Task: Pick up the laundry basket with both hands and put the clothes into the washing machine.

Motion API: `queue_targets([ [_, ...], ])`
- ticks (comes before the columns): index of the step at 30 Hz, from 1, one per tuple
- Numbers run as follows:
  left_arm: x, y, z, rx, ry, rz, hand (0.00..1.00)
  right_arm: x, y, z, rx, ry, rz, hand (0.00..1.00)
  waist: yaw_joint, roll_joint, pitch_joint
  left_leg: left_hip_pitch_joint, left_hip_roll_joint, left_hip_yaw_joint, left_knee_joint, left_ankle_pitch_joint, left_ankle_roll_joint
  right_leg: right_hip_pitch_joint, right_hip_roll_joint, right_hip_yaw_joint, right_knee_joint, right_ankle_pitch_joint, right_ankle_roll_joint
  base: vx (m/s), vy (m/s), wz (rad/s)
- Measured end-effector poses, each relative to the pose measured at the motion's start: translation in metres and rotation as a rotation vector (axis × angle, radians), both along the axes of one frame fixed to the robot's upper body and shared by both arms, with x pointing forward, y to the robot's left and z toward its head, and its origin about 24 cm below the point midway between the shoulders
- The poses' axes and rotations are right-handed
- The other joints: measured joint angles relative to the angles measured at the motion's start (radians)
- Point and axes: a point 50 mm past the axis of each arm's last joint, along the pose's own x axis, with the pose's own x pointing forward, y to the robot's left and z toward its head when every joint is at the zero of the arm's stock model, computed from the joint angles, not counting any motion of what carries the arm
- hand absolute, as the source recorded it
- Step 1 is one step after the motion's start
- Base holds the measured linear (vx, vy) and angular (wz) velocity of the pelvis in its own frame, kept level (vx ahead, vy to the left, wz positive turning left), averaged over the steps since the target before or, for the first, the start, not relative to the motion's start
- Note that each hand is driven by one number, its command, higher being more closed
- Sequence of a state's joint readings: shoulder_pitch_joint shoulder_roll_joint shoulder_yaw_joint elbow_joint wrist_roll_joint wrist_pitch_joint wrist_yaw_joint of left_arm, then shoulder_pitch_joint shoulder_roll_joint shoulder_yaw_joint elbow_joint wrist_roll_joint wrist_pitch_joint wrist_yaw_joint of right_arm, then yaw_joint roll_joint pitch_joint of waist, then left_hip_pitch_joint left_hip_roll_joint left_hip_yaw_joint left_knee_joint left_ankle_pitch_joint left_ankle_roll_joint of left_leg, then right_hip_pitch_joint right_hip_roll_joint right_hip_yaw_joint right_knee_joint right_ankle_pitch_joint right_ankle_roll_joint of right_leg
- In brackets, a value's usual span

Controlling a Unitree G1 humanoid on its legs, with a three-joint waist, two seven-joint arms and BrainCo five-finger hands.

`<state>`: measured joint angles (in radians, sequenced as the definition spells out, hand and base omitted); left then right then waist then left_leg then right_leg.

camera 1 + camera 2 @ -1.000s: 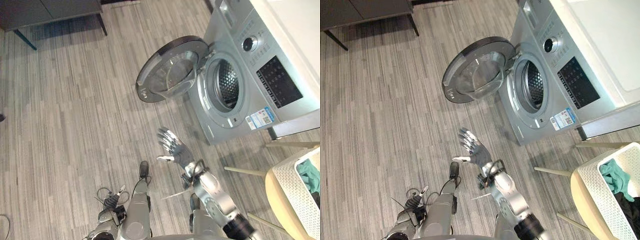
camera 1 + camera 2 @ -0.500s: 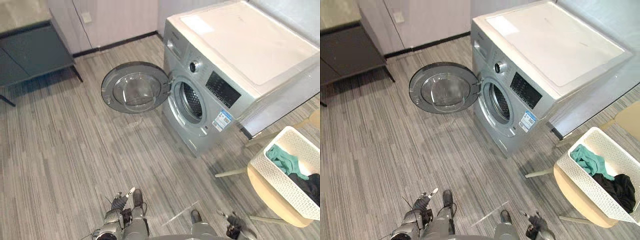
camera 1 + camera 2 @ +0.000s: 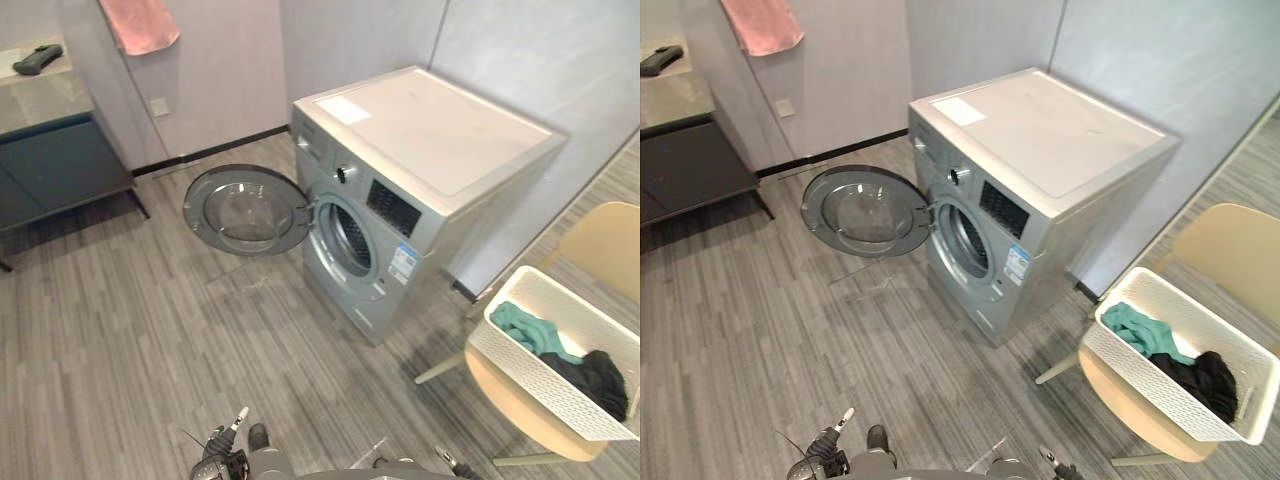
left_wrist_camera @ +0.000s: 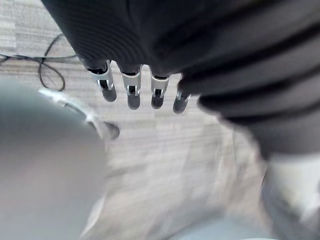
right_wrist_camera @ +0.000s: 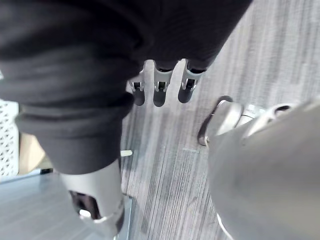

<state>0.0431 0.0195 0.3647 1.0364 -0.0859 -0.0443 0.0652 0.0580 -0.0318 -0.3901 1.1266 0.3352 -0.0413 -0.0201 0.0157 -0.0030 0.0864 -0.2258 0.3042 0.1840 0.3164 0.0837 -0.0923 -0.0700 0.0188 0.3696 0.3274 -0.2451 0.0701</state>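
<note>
The white perforated laundry basket (image 3: 522, 366) sits on a beige chair (image 3: 602, 244) at the right. It holds a teal garment (image 3: 530, 330) and a black one (image 3: 596, 372). Left of it stands the silver washing machine (image 3: 430, 135), its round door (image 3: 247, 210) swung wide open and the drum opening (image 3: 346, 239) exposed. My left hand (image 4: 132, 94) hangs low over the floor with relaxed fingers and holds nothing; it also peeks in at the bottom edge (image 3: 224, 461). My right hand (image 5: 160, 90) hangs the same way, open with nothing in it, far from the basket.
A dark low cabinet (image 3: 55, 170) stands at the far left with a dark remote-like object (image 3: 38, 58) on its top. A pink towel (image 3: 140, 22) hangs on the wall. Grey plank floor (image 3: 150, 340) lies between me and the machine.
The camera has tilted up, so the whole scene has shifted and the walls now show. My right hand, raised in front a second ago, has dropped to the bottom edge.
</note>
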Motion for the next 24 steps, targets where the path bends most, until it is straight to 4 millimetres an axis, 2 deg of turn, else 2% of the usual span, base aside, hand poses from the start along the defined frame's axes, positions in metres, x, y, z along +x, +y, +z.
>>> queue_targets([
  [1,0.002,-0.006,0.000,-0.015,-0.016,0.009,0.00,0.006,-0.004,0.003,-0.017,-0.020,0.013,0.00,0.015,0.003,-0.001,-0.019,-0.044,-0.062,0.109,-0.084,-0.022,-0.004,-0.004,0.042,0.017,0.000,0.015,-0.03,0.026,-0.62],
  [2,0.001,-0.010,0.000,-0.027,-0.016,0.015,0.00,0.010,-0.007,0.004,-0.026,-0.031,0.017,0.00,0.028,0.014,-0.008,-0.015,-0.085,-0.094,0.147,-0.132,-0.034,-0.011,-0.006,0.072,0.024,-0.006,0.012,-0.04,0.115,-1.13],
  [3,-0.004,-0.018,-0.003,-0.053,-0.003,0.025,0.00,0.016,-0.009,0.006,-0.034,-0.046,0.025,0.00,0.036,0.048,-0.025,0.000,-0.145,-0.126,0.174,-0.237,-0.013,-0.025,0.001,0.124,0.022,-0.004,0.017,-0.01,0.166,-1.38],
  [4,-0.008,-0.023,-0.005,-0.068,0.010,0.029,0.00,0.029,-0.006,0.009,-0.034,-0.079,0.049,0.00,0.042,0.061,-0.028,0.038,-0.168,-0.119,0.128,-0.308,0.004,-0.035,0.012,0.188,0.023,-0.004,0.028,-0.02,0.201,-1.39],
  [6,-0.010,-0.023,-0.005,-0.066,0.011,0.029,0.00,0.037,0.009,0.009,-0.008,-0.107,0.085,0.00,0.055,0.041,-0.037,0.080,-0.205,-0.066,0.055,-0.308,0.007,-0.040,-0.002,0.301,-0.011,0.009,0.028,-0.02,0.169,-1.40],
  [8,-0.011,-0.019,-0.006,-0.056,0.021,0.022,0.00,0.038,0.021,0.008,0.015,-0.108,0.111,0.00,0.042,0.026,-0.043,0.125,-0.208,0.023,-0.022,-0.302,0.016,-0.039,-0.028,0.378,-0.079,0.057,0.016,-0.04,0.087,-1.26],
  [10,-0.014,-0.015,-0.006,-0.044,0.038,0.013,0.00,0.035,0.026,0.009,0.014,-0.122,0.123,0.00,0.019,0.008,-0.056,0.150,-0.216,0.075,-0.106,-0.287,0.017,-0.066,-0.039,0.403,-0.145,0.131,0.010,0.00,0.029,-0.92],
  [12,-0.014,-0.013,-0.007,-0.029,0.047,-0.019,0.00,0.031,0.026,0.010,0.006,-0.133,0.110,0.00,-0.004,-0.002,-0.072,0.151,-0.214,0.103,-0.156,-0.265,0.014,-0.099,-0.038,0.395,-0.182,0.178,0.015,0.05,-0.014,-0.81],
  [14,0.004,-0.020,-0.003,-0.025,0.012,-0.090,0.00,0.026,0.021,0.010,-0.009,-0.138,0.092,0.00,-0.008,-0.008,-0.070,0.151,-0.194,0.143,-0.176,-0.248,0.007,-0.147,-0.011,0.342,-0.200,0.250,0.056,0.08,-0.056,-0.93],
  [15,0.010,-0.024,-0.002,-0.028,-0.001,-0.103,0.00,0.025,0.020,0.010,-0.012,-0.135,0.093,0.00,-0.005,-0.003,-0.069,0.154,-0.178,0.156,-0.175,-0.246,0.006,-0.160,0.007,0.306,-0.202,0.274,0.048,0.09,-0.058,-1.12],
  [16,0.019,-0.028,0.001,-0.035,-0.025,-0.113,0.00,0.027,0.019,0.011,-0.016,-0.139,0.096,0.00,0.001,0.011,-0.065,0.156,-0.140,0.187,-0.174,-0.220,0.010,-0.181,0.039,0.209,-0.215,0.331,0.011,0.11,-0.091,-1.40],
  [17,0.025,-0.032,0.002,-0.046,-0.038,-0.109,0.00,0.027,0.015,0.012,-0.027,-0.140,0.102,0.00,0.001,0.015,-0.059,0.175,-0.107,0.238,-0.174,-0.212,0.006,-0.180,0.051,0.098,-0.244,0.363,-0.022,0.12,-0.138,-1.35],
  [19,0.036,-0.037,0.005,-0.061,-0.071,-0.095,0.00,0.025,0.013,0.011,-0.030,-0.130,0.097,0.00,-0.004,0.010,-0.045,0.216,-0.102,0.305,-0.177,-0.214,0.003,-0.175,0.054,0.000,-0.254,0.361,-0.025,0.07,-0.143,-1.07],
  [21,0.047,-0.046,0.009,-0.092,-0.104,-0.085,0.00,0.017,0.005,0.009,-0.046,-0.100,0.096,0.00,-0.006,0.035,-0.026,0.257,-0.095,0.331,-0.174,-0.226,-0.015,-0.156,0.061,-0.036,-0.252,0.321,-0.039,0.03,-0.096,-0.68],
  [22,0.047,-0.045,0.009,-0.091,-0.108,-0.073,0.00,0.014,0.002,0.008,-0.047,-0.087,0.087,0.00,-0.005,0.042,-0.020,0.271,-0.093,0.332,-0.175,-0.230,-0.019,-0.154,0.061,-0.063,-0.242,0.301,-0.042,-0.01,-0.081,-0.32],
  [23,0.045,-0.042,0.008,-0.097,-0.109,-0.029,0.00,0.002,-0.002,0.006,-0.046,-0.052,0.054,0.00,-0.003,0.046,-0.010,0.300,-0.093,0.330,-0.182,-0.239,-0.024,-0.161,0.045,-0.148,-0.204,0.279,-0.045,-0.02,-0.050,-0.19],
  [24,0.044,-0.042,0.008,-0.099,-0.108,-0.023,0.00,0.000,-0.004,0.006,-0.048,-0.049,0.037,0.00,-0.004,0.050,-0.011,0.307,-0.090,0.326,-0.183,-0.245,-0.029,-0.160,0.046,-0.160,-0.193,0.278,-0.046,-0.03,-0.053,-0.03],
])
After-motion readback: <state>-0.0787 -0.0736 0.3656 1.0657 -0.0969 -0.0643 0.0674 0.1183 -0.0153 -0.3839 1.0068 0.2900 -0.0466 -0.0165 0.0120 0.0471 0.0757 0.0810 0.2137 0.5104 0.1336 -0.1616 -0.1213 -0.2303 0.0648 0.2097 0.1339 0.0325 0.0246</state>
